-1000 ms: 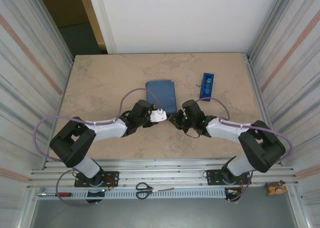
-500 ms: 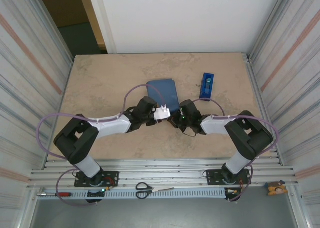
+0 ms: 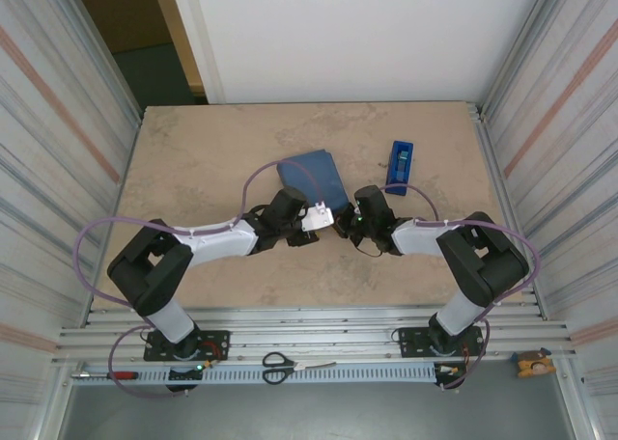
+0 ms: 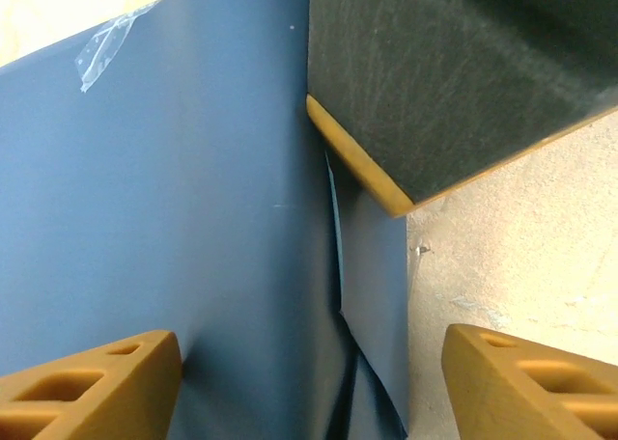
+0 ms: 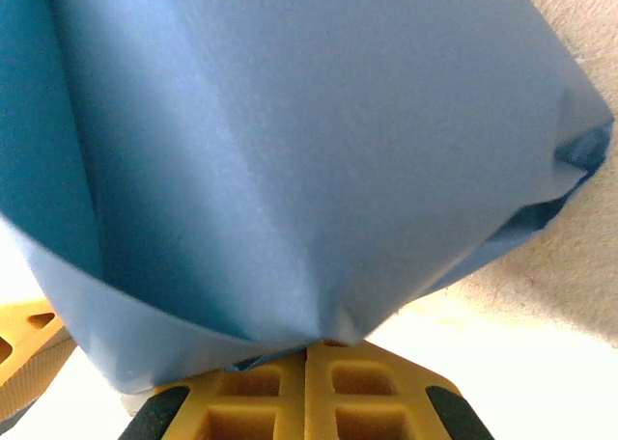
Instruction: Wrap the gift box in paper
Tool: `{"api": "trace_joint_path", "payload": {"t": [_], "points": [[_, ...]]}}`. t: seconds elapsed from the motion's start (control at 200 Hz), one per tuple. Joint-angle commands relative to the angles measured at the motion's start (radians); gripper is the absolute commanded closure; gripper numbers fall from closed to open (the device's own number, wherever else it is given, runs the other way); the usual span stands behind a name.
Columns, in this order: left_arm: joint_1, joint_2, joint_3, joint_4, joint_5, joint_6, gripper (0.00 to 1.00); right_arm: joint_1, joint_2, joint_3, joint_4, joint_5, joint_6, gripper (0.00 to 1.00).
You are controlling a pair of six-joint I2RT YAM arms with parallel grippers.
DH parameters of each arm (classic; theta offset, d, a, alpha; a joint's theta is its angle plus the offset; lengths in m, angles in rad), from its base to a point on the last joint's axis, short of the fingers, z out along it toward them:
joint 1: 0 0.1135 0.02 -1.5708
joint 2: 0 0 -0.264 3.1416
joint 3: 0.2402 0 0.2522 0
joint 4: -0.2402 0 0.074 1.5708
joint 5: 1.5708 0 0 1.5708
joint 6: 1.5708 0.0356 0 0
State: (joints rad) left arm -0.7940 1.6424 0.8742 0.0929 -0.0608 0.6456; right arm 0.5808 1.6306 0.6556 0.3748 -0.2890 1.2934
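Down at the near rail a pair of scissors (image 3: pixel 278 367) lies flat. Past the arm bases, both arms lean in toward the middle of the table (image 3: pixel 193 170). The left gripper (image 4: pixel 311 351) has its jaws spread wide, one finger over the slate-blue paper (image 3: pixel 311 177) and the other over bare tabletop, not squeezing anything. The right gripper (image 5: pixel 307 358) is clamped tight with a fold of the paper pinched at its tips, the lighter blue face toward its wrist camera. The paper sits mid-table, right at the two grippers, folded into a squarish parcel turned a bit askew, with a scrap of clear tape (image 4: pixel 99 46) stuck on it. I can't make out the gift box at all; the paper hides whatever's inside. Farther back on the right, apart from the parcel, lies a narrow blue tape dispenser (image 3: pixel 399 164), too small to tell if there's tape in it.
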Motion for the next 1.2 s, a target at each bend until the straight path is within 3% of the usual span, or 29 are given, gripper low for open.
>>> {"api": "trace_joint_path", "payload": {"t": [0.0, 0.18, 0.606, 0.812, 0.942, 1.198], "points": [[-0.004, 0.002, 0.029, -0.019, 0.020, -0.013, 0.27, -0.007, 0.013, 0.029, 0.018, -0.013, -0.017, 0.96], [-0.004, 0.050, 0.049, -0.023, -0.024, -0.031, 0.31, -0.009, 0.021, 0.036, 0.017, -0.021, -0.018, 0.96], [-0.031, 0.106, 0.038, 0.001, -0.152, -0.082, 0.54, -0.025, -0.020, 0.036, -0.042, -0.030, -0.052, 0.95], [-0.039, 0.116, 0.045, -0.003, -0.167, -0.083, 0.54, -0.050, -0.121, 0.025, -0.176, -0.016, -0.142, 0.92], [-0.039, 0.120, 0.053, -0.021, -0.151, -0.089, 0.54, -0.127, -0.228, 0.017, -0.342, 0.022, -0.251, 0.91], [-0.039, 0.135, 0.069, -0.044, -0.123, -0.119, 0.55, -0.385, -0.336, 0.060, -0.550, -0.038, -0.459, 0.89]]}}
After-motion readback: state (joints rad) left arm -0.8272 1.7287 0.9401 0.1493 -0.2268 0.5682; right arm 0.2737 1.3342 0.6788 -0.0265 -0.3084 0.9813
